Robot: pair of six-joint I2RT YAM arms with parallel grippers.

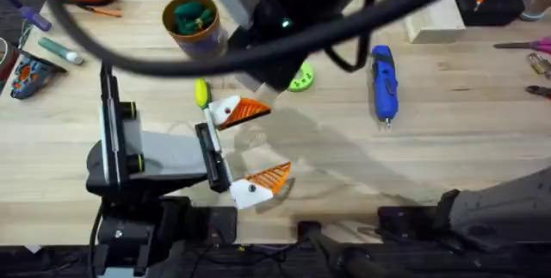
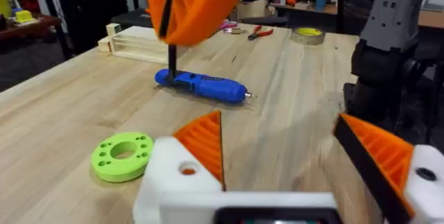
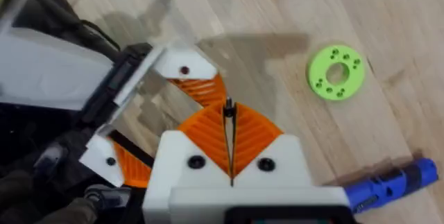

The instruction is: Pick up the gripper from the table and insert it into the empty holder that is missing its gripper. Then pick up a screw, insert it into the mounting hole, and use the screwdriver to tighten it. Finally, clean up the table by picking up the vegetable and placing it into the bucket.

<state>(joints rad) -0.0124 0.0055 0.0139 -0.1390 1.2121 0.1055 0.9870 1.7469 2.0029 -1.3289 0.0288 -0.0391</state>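
My left gripper [image 1: 277, 140] rests open on the table, and both of its white mounts carry orange ribbed fingers. The holder [image 2: 173, 175] is the far mount, with the gripper [image 2: 205, 141] seated in it and orange showing through its mounting hole. My right gripper [image 3: 229, 113] hangs just above that mount, shut on a thin black screw [image 2: 171, 61] that points down. The yellow-green vegetable [image 1: 201, 94] lies beside the holder [image 1: 225, 110]. The blue screwdriver [image 1: 384, 82] lies to the right. The bucket [image 1: 194, 24] stands at the back.
A lime-green disc [image 1: 301, 78] lies between the vegetable and the screwdriver. Green lumps sit in the bucket. A pale wooden box [image 1: 435, 20] stands at the back right. Pens and tools lie at the far left and right edges. The right arm [image 1: 293, 20] looms dark under the camera.
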